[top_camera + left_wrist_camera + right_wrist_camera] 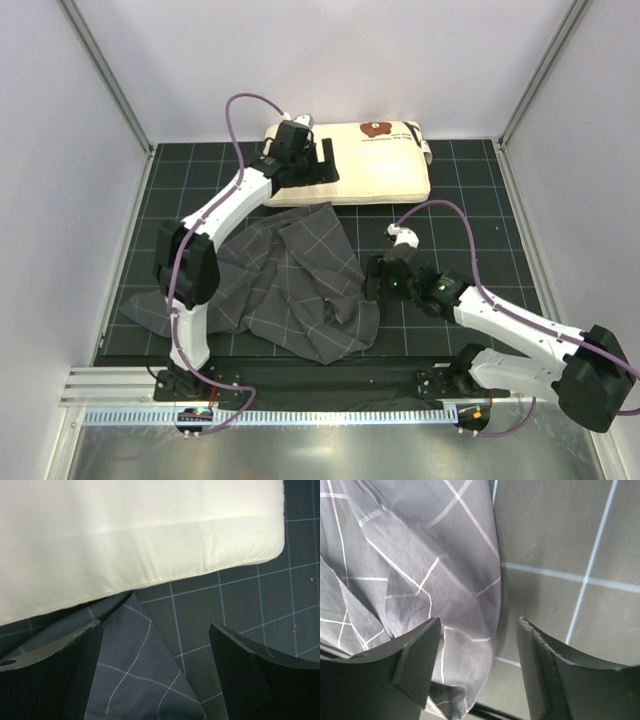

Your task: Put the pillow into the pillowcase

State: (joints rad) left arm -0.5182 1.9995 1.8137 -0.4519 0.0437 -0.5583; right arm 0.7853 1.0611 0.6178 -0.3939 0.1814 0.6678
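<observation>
- Large cream-white rectangular soft pillow lies flat in the upper middle of the top view, at the far side of the black grid-lined mat. Small brown bear print w/ dark lettering sits near its far edge.
- Dark grey fabric pillowcase w/ thin light check lines is crumpled in a heap at centre-left, nearer the arm bases. Its top corner reaches the pillow's near edge.
- Left wrist view: pillow fills the top of the frame, and a pillowcase corner pokes up to its edge at lower left.
- Left gripper hovers over the pillow's left end. In its own cam the left gripper has its jaws spread wide w/ nothing btwn them.
- Right gripper is at the heap's right edge, centre-right of the top view.
- Right wrist view: right gripper is parted wide. The pillowcase edge hangs in the gap beside the left-hand finger, not pinched. Bare mat shows on the right.
</observation>
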